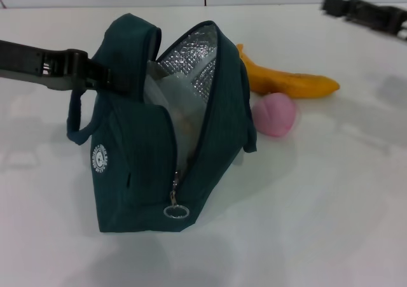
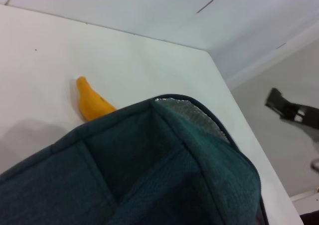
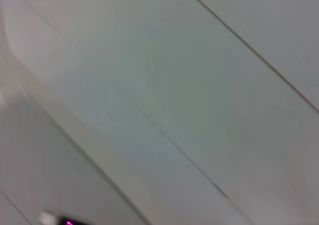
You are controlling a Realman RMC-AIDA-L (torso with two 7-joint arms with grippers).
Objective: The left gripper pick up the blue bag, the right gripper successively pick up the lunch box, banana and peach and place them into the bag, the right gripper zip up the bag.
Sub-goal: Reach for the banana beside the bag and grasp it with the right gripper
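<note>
Two fruits waiting outside: banana [image 1: 289,80], peach [image 1: 275,114] | left gripper [image 1: 95,76] pinching blue bag [image 1: 152,166] handle, lunch box [image 1: 166,93] inside beyond fingers | right gripper [image 1: 365,13] far, fingers unreadable | risk: handle slipping, mouth sagging shut

The dark teal woven-cloth lunch bag [image 1: 149,140] looks matt, with crinkled shiny silver foil lining [image 1: 194,61] and a metal ring zipper pull [image 1: 176,210]; the white tabletop [image 1: 318,204] is smooth.

the tall dark teal fabric bag [image 1: 159,140] fills the frame's centre-left, its foil-lined mouth gaping toward the upper right. a clear plastic box [image 1: 166,99] already crowds that opening. just right of the bag, the curved yellow-orange banana [image 1: 289,82] and round pink peach [image 1: 275,114] lie close together. lower right stays open white tabletop [image 1: 318,223].
</note>
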